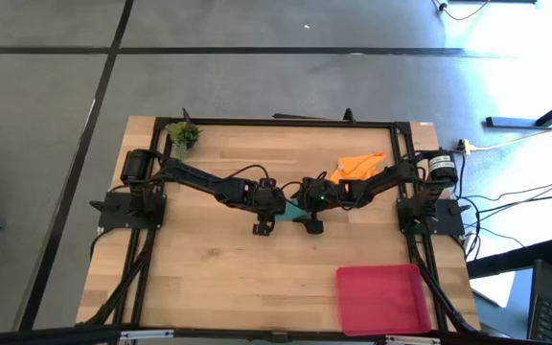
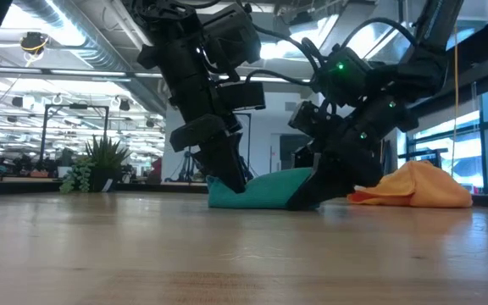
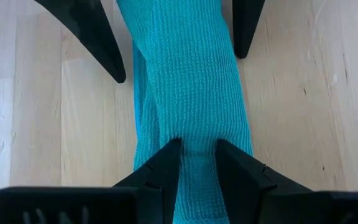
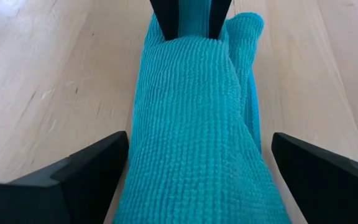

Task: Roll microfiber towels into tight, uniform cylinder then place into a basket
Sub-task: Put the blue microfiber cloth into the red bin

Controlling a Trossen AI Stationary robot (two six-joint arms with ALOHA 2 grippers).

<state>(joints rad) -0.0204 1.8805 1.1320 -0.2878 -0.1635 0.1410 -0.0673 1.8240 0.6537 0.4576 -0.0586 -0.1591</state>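
Pinching: my left jaws [image 3: 197, 152] are drawn narrow on one end of the teal towel [image 3: 191, 81], a fold of cloth caught between the two fingers [image 3: 163, 165].
Left arm: it reaches in from my left side to the middle of the counter [image 1: 209, 249], tilted down so the jaws meet the wood there.
Right jaws: mine on the right [image 4: 197, 171] stand wide, one finger on each side of the towel's other end, neither finger pressing the cloth as far as the right wrist view shows.
Right arm: it comes in from my right side and meets the left arm nose to nose at the counter's middle [image 1: 311, 213].
Teal towel: a long, loosely gathered strip lying flat on the counter between my two sets of jaws [image 1: 293, 211]; from table height it looks like a low soft mound [image 2: 261, 188]. It is bunched lengthwise, but I cannot tell whether any of it is truly rolled.
Orange towel [image 2: 418, 188]: crumpled in a heap on the counter near my right arm's base, toward the far edge [image 1: 360, 166], close to the teal one; the low view shows it just past my right jaws.
Basket: the red-pink tray sits at the near right corner of the counter [image 1: 381, 297], well apart from both towels.
Plant sprig: small and green, at the far left corner [image 1: 183, 135].
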